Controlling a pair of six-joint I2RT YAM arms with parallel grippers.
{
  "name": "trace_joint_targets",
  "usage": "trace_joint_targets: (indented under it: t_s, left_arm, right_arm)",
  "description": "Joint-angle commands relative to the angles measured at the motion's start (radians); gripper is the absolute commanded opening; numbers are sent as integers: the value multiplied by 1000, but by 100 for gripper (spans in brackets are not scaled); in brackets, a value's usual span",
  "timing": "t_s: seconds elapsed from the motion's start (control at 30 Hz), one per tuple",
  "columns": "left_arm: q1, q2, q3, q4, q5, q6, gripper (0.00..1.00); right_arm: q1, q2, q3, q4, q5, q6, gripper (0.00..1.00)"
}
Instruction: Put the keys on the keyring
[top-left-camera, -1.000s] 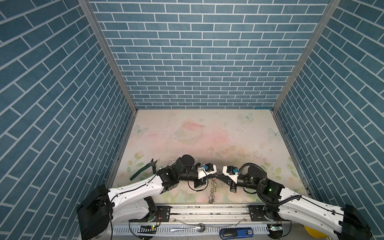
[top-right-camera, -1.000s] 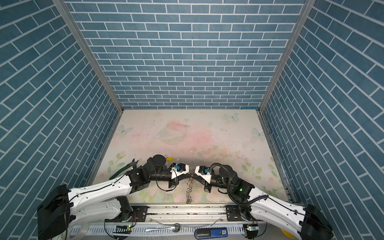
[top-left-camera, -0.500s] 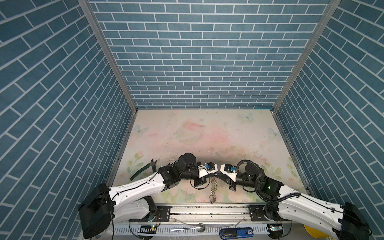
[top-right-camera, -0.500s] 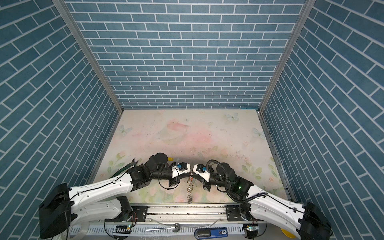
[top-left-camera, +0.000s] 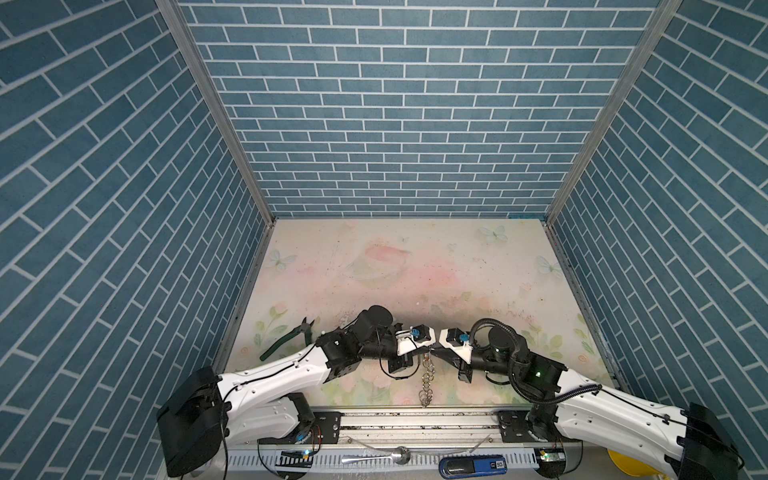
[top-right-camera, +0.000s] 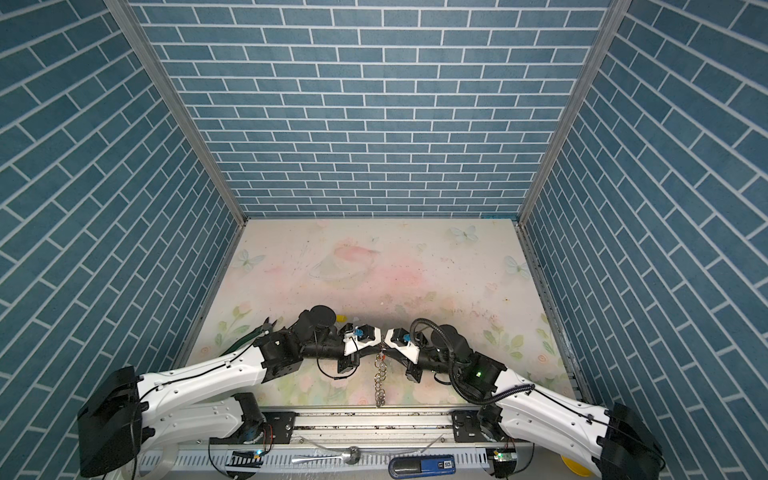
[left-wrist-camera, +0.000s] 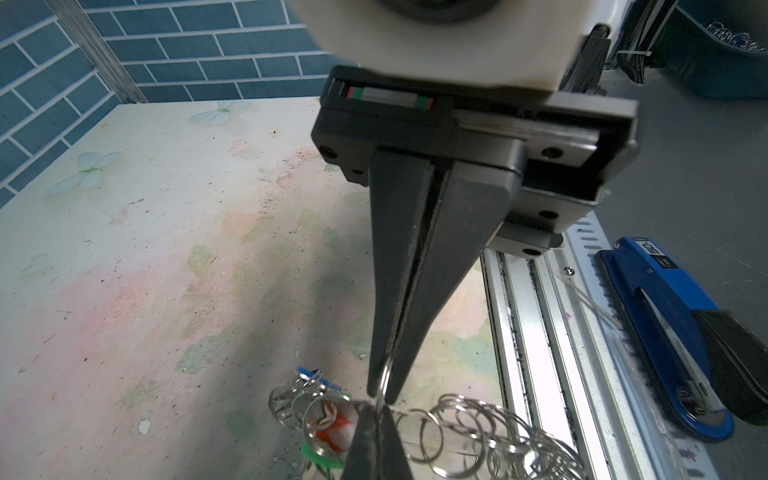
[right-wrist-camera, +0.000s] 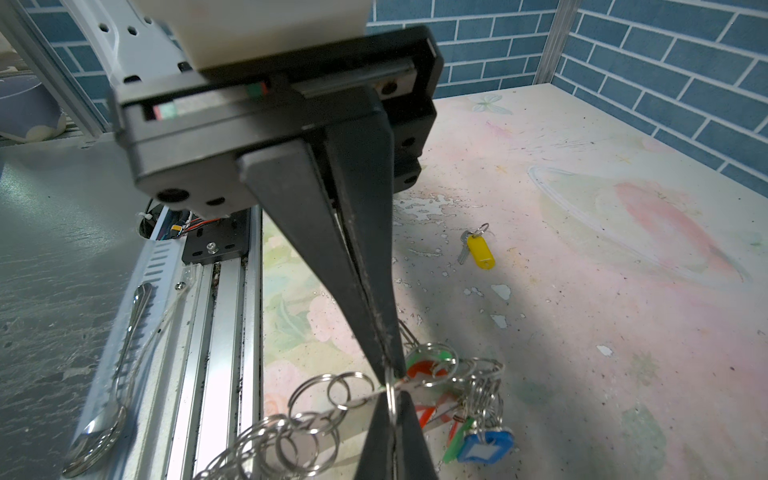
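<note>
left hand (left-wrist-camera: 384, 390), right hand (right-wrist-camera: 391, 374) tip to tip, both clamped on keyring (top-left-camera: 427, 376); yellow-tag key (right-wrist-camera: 478, 250) apart on table (right-wrist-camera: 582, 299).

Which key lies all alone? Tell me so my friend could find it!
Look at the pale flower-printed tabletop inside the blue brick walls. Beyond the tangle of silver metal rings and red, green and blue tags near the silver front rail lies a small silver key. It sits alone, and only it wears a yellow plastic tag.
</note>
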Motion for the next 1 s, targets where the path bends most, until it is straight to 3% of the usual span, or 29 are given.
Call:
trace_joint_targets:
  t_s: [0.0,0.1,0.3,0.43,0.67,0.87,0.97]
  left_arm:
    - [-1,-5,24,-6,-5,9,0]
    - [-1,-24,11,21,-21,0,0]
    - [-1,-38,-5,63,3,-16,15]
    - [0,-33,-6,61,18,-17,19]
    - [0,-26,8,48,11,-23,3]
    - [-2,-27,29,1,-28,-17,0]
    - [0,-18,58,-53,-74,-8,0]
  right_arm:
    - [2,-11,53,-17,19,-29,0]
    - [2,-21,31,30,22,-5,0]
    - [2,-25,-42,209,-3,53,0]
    - [2,-7,-55,254,-21,60,0]
    - [2,16,-69,280,-43,52,0]
    - [3,-26,-40,129,3,14,0]
    - [2,-48,-7,50,46,8,12]
